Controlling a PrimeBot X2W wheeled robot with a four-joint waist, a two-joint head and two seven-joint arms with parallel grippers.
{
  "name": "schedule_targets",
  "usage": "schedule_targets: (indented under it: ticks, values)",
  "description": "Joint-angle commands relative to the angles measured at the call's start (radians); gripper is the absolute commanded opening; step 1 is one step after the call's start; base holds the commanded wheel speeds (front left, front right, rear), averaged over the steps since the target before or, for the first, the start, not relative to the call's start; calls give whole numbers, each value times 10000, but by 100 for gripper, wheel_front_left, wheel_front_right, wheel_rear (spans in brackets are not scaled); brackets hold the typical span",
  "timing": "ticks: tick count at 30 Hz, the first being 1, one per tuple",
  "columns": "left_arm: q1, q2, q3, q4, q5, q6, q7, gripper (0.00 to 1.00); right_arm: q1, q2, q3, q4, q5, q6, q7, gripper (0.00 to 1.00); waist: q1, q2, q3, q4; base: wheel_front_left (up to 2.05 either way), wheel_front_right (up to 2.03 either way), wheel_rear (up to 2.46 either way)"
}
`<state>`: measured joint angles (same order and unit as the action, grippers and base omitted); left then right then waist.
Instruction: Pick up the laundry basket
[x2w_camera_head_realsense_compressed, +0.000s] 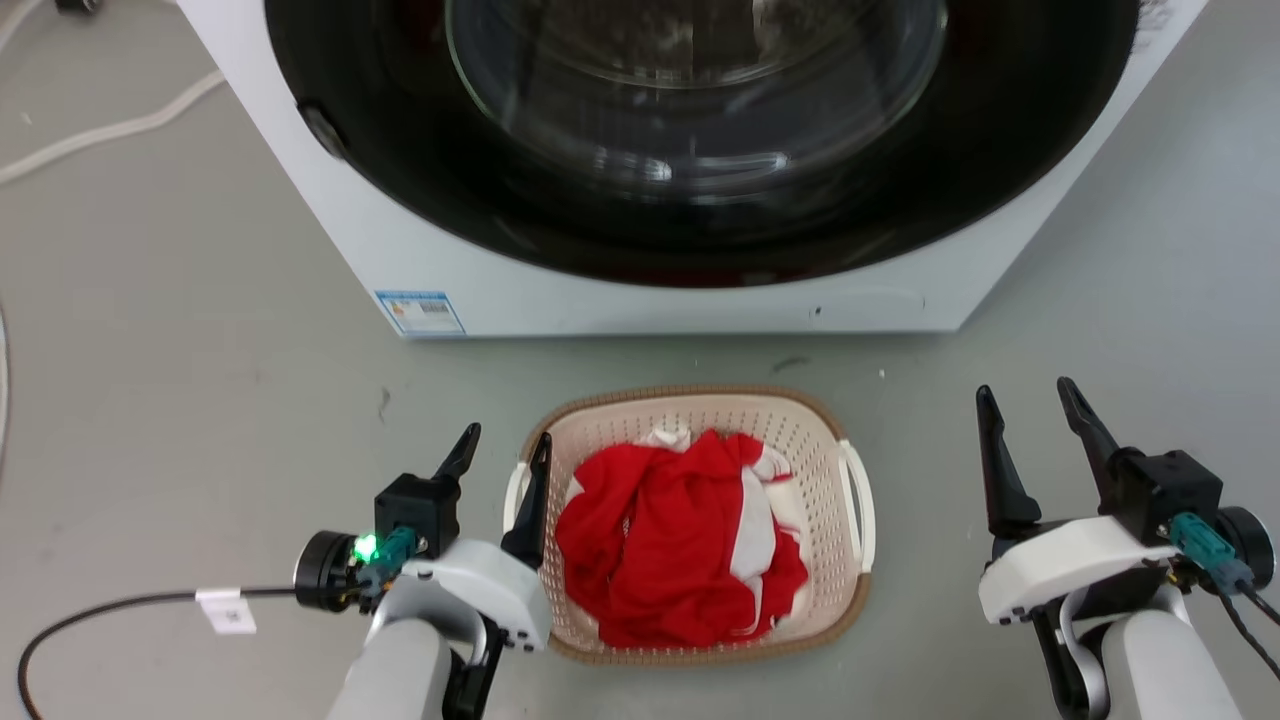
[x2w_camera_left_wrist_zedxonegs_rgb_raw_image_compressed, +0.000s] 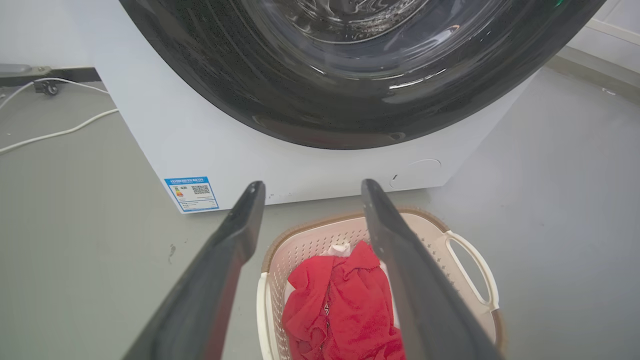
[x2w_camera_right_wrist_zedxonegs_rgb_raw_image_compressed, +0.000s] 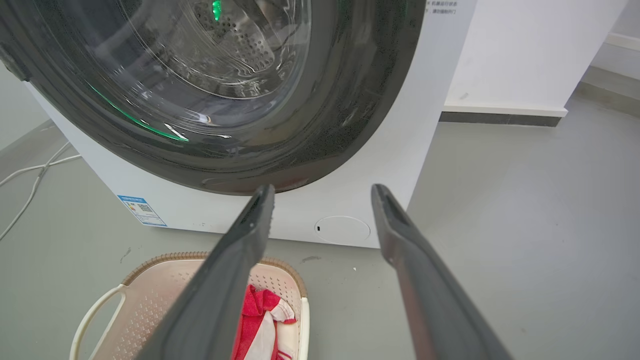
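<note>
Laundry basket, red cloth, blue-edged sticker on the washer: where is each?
laundry basket (x2w_camera_head_realsense_compressed: 803, 432), head view, on its far perforated inner wall.
red cloth (x2w_camera_head_realsense_compressed: 660, 540), head view, on the middle of the heap.
blue-edged sticker (x2w_camera_head_realsense_compressed: 420, 312), head view, on its centre.

Seeing left gripper (x2w_camera_head_realsense_compressed: 507, 433) with fingers spread, pointing forward. Right gripper (x2w_camera_head_realsense_compressed: 1025, 388) same, fingers apart, well off to the other side. Left forearm (x2w_camera_head_realsense_compressed: 395, 665) and right forearm (x2w_camera_head_realsense_compressed: 1170, 665) both low. Green LED (x2w_camera_head_realsense_compressed: 366, 547) lit at the left wrist.
</note>
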<state>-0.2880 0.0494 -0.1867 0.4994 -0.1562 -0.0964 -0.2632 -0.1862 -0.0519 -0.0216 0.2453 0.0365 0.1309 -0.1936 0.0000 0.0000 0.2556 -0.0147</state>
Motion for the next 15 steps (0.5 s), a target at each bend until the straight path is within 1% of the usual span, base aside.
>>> schedule_targets:
  ticks: [1,8,15]
  values:
    - [-213,16,-1,108,-40,0,-23,100,-177,27,-9,75,-5,-3,-43,100,0,0,733,-56,0,0,0]
    - [-1464,16,63,2021,-239,-133,-23,100,-1010,25,90,1369,106,-5,-205,100,0,0,2095,-80,0,0,0]
    - [-2778,172,98,4237,-500,-256,-24,100,-2209,24,347,3545,-60,-5,-265,100,0,0,3196,-173,0,0,0]
